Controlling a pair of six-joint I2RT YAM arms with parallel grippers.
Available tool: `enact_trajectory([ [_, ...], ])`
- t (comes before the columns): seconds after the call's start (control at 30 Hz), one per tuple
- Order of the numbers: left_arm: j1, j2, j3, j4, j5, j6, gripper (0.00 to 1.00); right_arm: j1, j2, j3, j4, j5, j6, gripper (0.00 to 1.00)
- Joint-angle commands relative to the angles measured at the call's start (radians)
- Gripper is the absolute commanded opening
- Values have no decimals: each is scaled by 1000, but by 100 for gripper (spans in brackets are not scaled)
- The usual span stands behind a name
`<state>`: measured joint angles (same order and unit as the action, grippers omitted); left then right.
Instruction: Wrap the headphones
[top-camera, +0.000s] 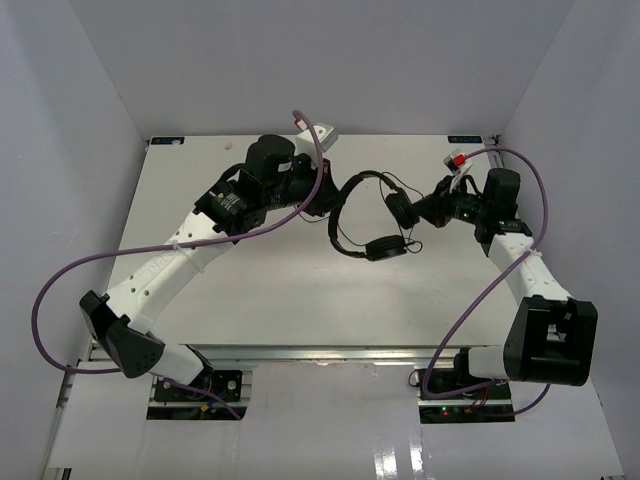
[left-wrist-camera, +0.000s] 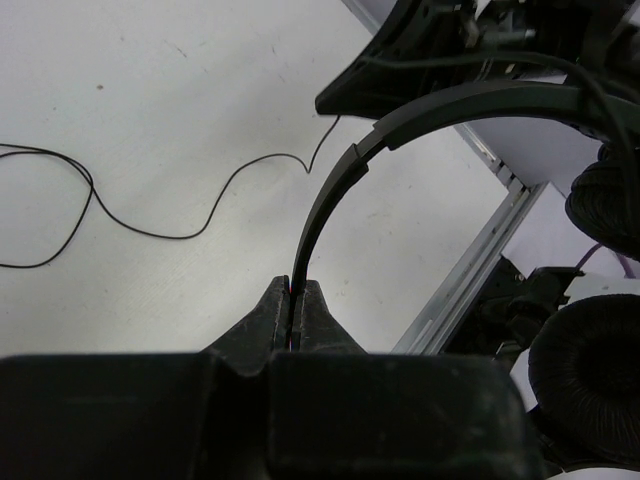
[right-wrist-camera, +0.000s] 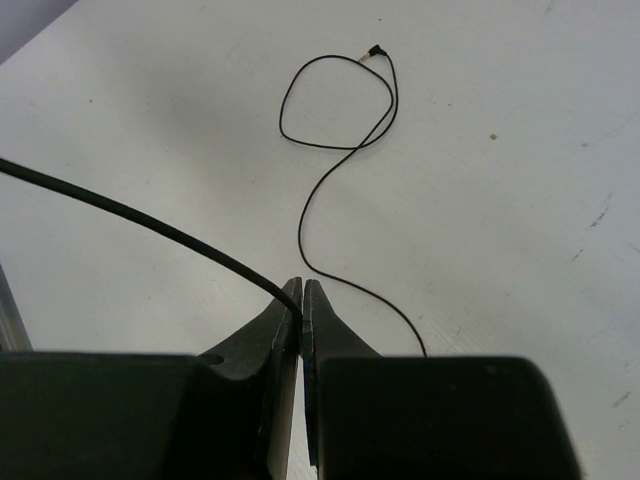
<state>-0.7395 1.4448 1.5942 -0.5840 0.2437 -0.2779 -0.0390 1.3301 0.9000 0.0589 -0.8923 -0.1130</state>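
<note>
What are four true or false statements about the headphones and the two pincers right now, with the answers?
1. The left pincer is shut on the thin curved headband of the small black on-ear headphones. True.
2. The right pincer stands wide open with nothing in it. False: it is shut on the long thin black cord.
3. The cord's small angled plug lies on the white table. True.
4. The cord is wound tightly round the headband. False: the cord in view trails in loose loops over the table.
</note>
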Motion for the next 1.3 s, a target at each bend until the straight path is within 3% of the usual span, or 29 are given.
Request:
enact_trajectory([
  [0.0, -4, -60, 82, 17, -50, -70, 0, -2, -44, -55, 139, -47, 79, 8],
  [0.4, -4, -37, 117, -8, -82, -141, 0, -16, -93, -119, 263, -25, 168, 8],
  [0.6, -3, -24, 133, 22, -97, -232, 0, -4, -43, -145, 363, -106, 270, 8],
  [0.87, -4, 18, 182, 88, -102, -344, 0, 133, -11, -127, 412, -159, 292, 8],
  [1.27, -4, 83, 362, 48, -164, -367, 0, 278, 169, -4, 677, -209, 497, 18],
])
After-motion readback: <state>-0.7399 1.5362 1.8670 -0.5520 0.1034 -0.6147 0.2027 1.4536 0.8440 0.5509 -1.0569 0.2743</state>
